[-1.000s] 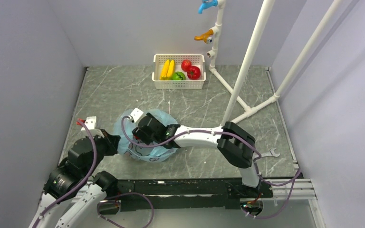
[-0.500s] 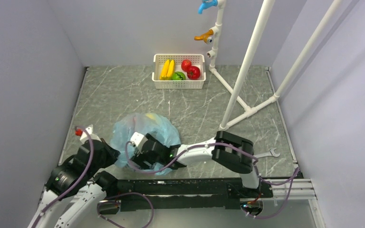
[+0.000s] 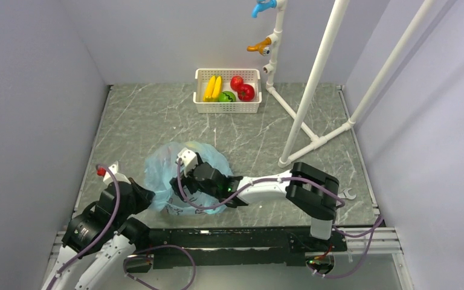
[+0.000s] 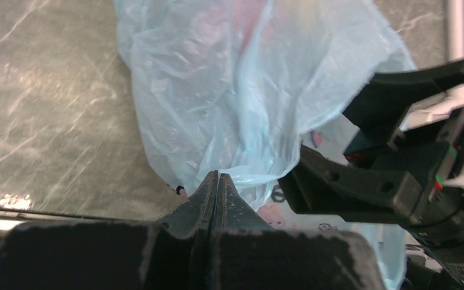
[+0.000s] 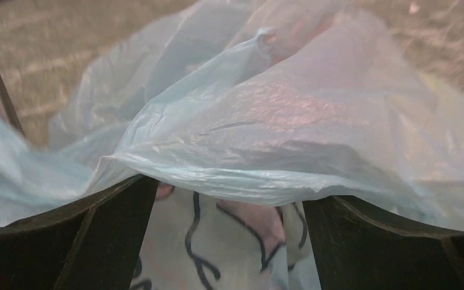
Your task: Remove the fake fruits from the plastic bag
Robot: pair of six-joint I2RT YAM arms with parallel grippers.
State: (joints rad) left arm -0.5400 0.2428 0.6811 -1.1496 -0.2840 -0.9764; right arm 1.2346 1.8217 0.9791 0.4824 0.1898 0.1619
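The light-blue plastic bag [image 3: 160, 169] lies at the near left of the table. My left gripper [image 3: 147, 196] is shut on a fold of its near edge [image 4: 217, 176]. My right gripper [image 3: 180, 181] is open, with its fingers [image 5: 109, 235] wide apart under a draped layer of bag film [image 5: 266, 121]. Printed film lies between them. A faint yellow blur [image 4: 314, 12] shows through the bag; no fruit inside is clearly seen. A red pepper-shaped fruit [image 3: 237, 81] and a red round fruit [image 3: 246, 92] lie in the white basket [image 3: 226, 110].
The basket at the back also holds two bananas [image 3: 212, 87] and a green fruit [image 3: 227, 96]. A white pipe rack [image 3: 314, 78] stands at the right, its feet on the table. A wrench [image 3: 344, 194] lies at the near right.
The bag has puffed up and spread wider. My right gripper dipped toward the near edge, then came back a little. My left gripper has drawn back to the near left with the bag edge.
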